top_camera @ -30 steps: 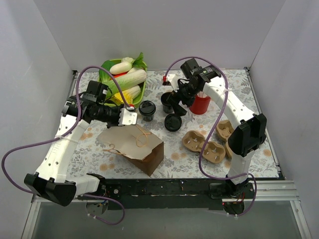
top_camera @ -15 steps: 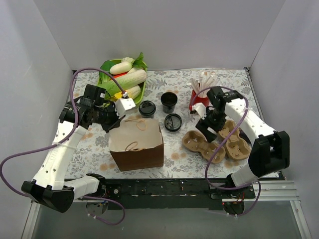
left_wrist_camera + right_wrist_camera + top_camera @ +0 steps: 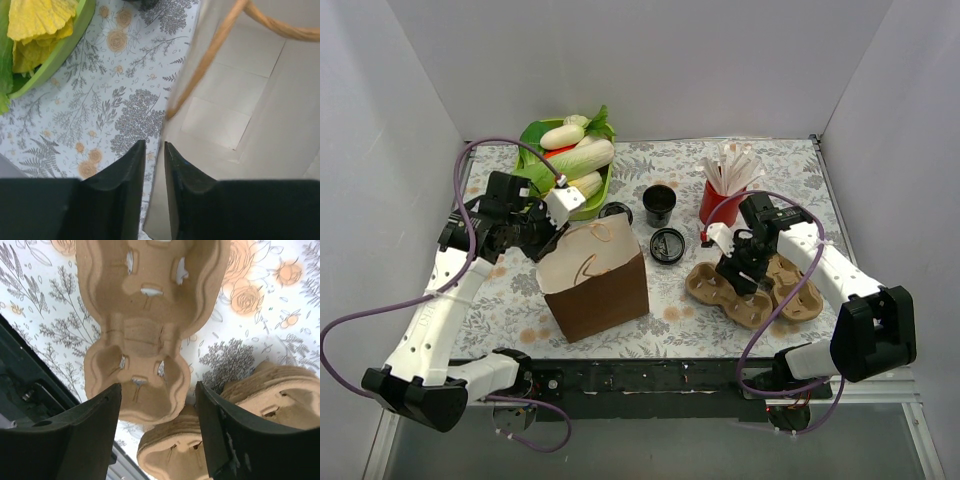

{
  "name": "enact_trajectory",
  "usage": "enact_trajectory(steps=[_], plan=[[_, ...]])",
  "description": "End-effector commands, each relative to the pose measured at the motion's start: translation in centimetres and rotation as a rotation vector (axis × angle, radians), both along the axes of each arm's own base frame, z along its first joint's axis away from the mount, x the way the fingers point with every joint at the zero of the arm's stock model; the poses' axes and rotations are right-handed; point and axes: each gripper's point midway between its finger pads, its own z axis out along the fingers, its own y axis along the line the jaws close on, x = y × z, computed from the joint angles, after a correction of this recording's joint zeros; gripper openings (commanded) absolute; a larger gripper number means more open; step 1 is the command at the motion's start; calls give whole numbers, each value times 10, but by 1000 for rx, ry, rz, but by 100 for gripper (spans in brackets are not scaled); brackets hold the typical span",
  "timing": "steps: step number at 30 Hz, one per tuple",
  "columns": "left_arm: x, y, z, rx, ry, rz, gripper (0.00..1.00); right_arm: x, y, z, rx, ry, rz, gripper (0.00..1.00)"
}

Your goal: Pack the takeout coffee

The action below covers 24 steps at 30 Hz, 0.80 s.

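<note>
The takeout coffee (image 3: 614,210), a small black cup with a black sip lid, stands behind the brown paper bag (image 3: 597,285), partly hidden by the bag's top. My left gripper (image 3: 558,218) is shut on the bag's rim at its back left corner; in the left wrist view the paper wall (image 3: 240,100) runs between the nearly closed gripper tips (image 3: 154,150). My right gripper (image 3: 740,268) is open and empty over a tan pulp cup carrier (image 3: 720,285). In the right wrist view that carrier (image 3: 145,340) lies below the spread gripper (image 3: 157,390).
An open black cup (image 3: 660,203) and a loose black lid (image 3: 667,244) sit mid-table. A red cup of white sticks (image 3: 724,195) stands behind the right gripper. More tan carriers (image 3: 792,288) lie at the right. A green tray of vegetables (image 3: 570,160) sits at the back left.
The bag has turned so that its brown front shows more, its rim lifted by my left gripper. My right gripper has swung from the cups to just over the carriers.
</note>
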Motion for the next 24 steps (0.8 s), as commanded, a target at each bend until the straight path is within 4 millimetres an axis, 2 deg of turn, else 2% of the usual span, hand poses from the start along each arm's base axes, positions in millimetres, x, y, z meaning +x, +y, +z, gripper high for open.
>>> enact_trajectory(steps=[1,3,5,10,14,18,24], plan=[[11,-8,9,-72,-2,76,30,13,18,7,93,-63,47,65],[15,-17,16,-126,2,86,44,10,22,5,105,-44,47,61],[22,-27,23,-184,10,102,46,5,24,3,112,-22,38,60],[32,-40,25,-231,34,87,47,-16,27,-13,97,26,53,62],[34,-42,23,-229,50,80,47,-13,25,-22,74,4,14,62],[30,-41,18,-225,61,74,47,1,17,-26,19,-50,-34,62],[25,-38,14,-214,68,76,47,-2,15,-30,15,-38,-92,62]])
